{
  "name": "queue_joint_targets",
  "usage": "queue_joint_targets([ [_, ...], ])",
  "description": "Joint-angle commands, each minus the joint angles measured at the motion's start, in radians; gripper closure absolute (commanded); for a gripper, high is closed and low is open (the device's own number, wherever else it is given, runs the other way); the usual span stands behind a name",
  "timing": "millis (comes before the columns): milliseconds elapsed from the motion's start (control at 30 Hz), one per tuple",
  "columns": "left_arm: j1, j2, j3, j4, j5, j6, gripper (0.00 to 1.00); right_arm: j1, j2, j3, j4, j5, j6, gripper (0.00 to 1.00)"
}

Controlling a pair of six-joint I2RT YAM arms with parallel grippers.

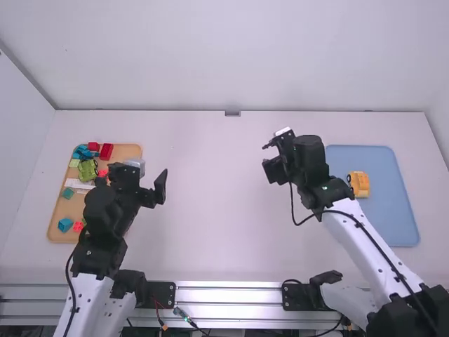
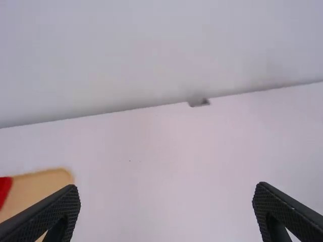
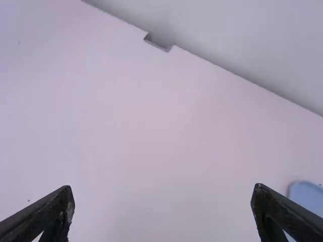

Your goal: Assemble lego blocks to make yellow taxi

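Left end effector (image 2: 166, 185) and right end effector (image 3: 162, 186) spread, empty; yellow car (image 1: 360, 184) on the blue tray (image 1: 393, 219), right of frame; lowering the right arm (image 1: 365, 247) carelessly could knock its blocks loose

High cam: above/behind, looks fwd + down, farthest off, gets most of table (image 1: 224, 182). L wrist cam: closer, faces back wall (image 1: 231, 56), slight tilt, tan tray (image 1: 132, 150) corner shared w/ high. R wrist: closer, steeper tilt, shares blue tray (image 1: 394, 210) corner w/ high. All 3 share grey tab (image 1: 232, 113), back edge.
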Motion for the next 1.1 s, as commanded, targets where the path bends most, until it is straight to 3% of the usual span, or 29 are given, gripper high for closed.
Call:
queue_joint_targets([
  [0,0.022,-0.048,-0.042,0.030,-0.069,-0.025,0.14,-0.038,-0.054,-0.044,0.026,-0.009,0.061,0.12],
  [333,0.022,-0.260,-0.254,0.082,-0.133,-0.025,0.35,-0.223,-0.239,-0.229,0.211,-0.009,0.215,0.31],
  [500,0.022,-0.369,-0.362,0.082,-0.133,-0.025,0.46,-0.325,-0.340,-0.330,0.230,-0.009,0.215,0.41],
  [733,0.022,-0.520,-0.500,0.082,-0.133,-0.025,0.61,-0.327,-0.499,-0.489,0.230,-0.009,0.215,0.57],
  [1067,0.022,-0.553,-0.500,0.082,-0.133,-0.025,0.77,-0.327,-0.701,-0.691,0.230,-0.009,0.215,0.77],
])
